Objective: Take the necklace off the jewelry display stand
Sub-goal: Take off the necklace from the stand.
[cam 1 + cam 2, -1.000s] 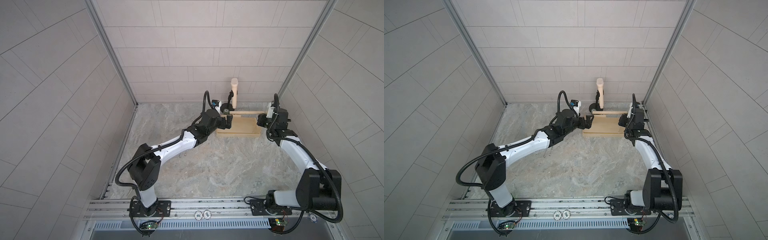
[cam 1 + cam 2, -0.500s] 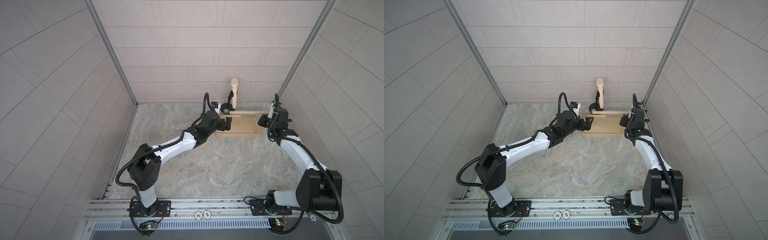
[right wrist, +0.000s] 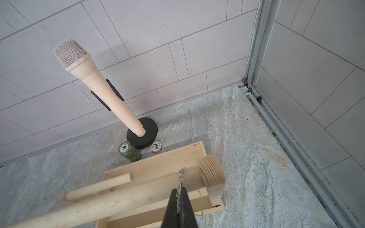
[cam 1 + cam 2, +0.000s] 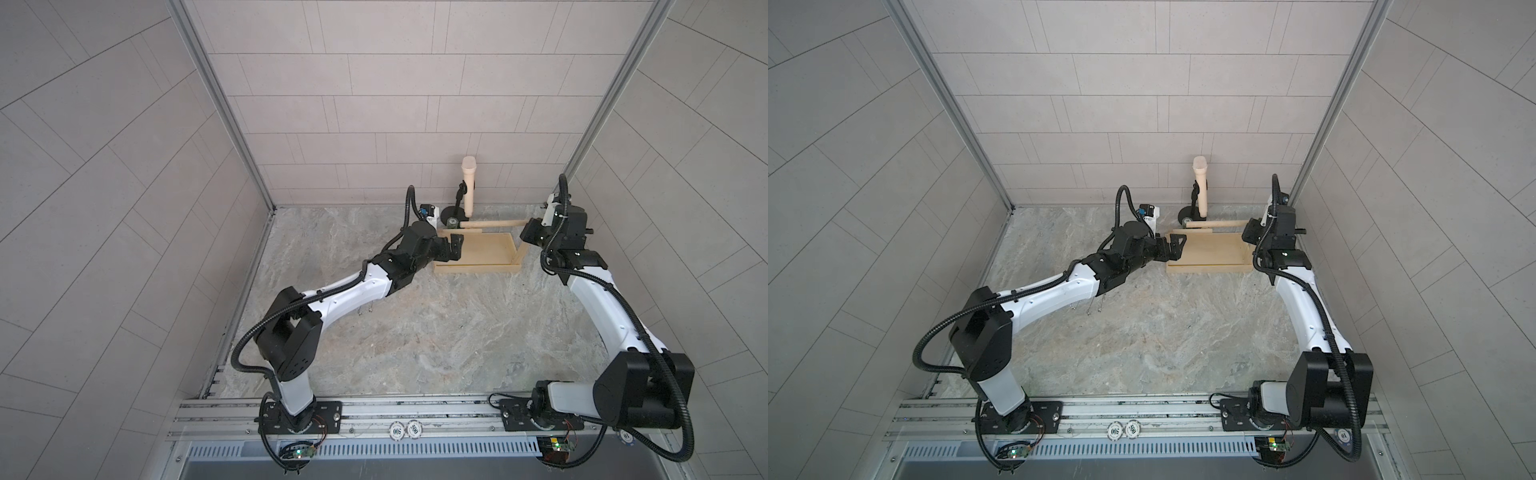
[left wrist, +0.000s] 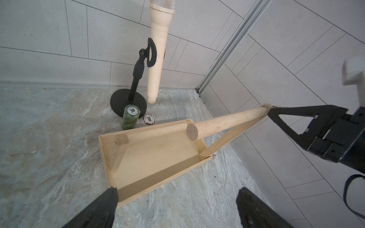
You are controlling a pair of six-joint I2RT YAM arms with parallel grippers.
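Observation:
The jewelry display stand (image 4: 478,254) is a pale wooden tray with an upright end frame and a long round dowel (image 3: 118,199), standing near the back right corner. The necklace (image 3: 180,177), a thin silver chain, drapes over the dowel close to the upright end. My right gripper (image 3: 179,190) is shut on the necklace there, and a fine loop of it hangs below the bar. In both top views the right gripper (image 4: 1246,232) sits at the dowel's right end. My left gripper (image 5: 176,197) is open at the tray's left end (image 4: 454,248), holding nothing.
A cream microphone (image 4: 468,187) on a black round-based stand is behind the tray by the back wall. A green poker chip stack (image 5: 131,118) and a single red-and-white chip (image 5: 149,119) lie beside it. The right wall and corner post are close behind the right arm.
The right gripper's jaws have closed onto the chain at the dowel. The left arm has barely shifted; the right gripper has moved right and toward the back wall.

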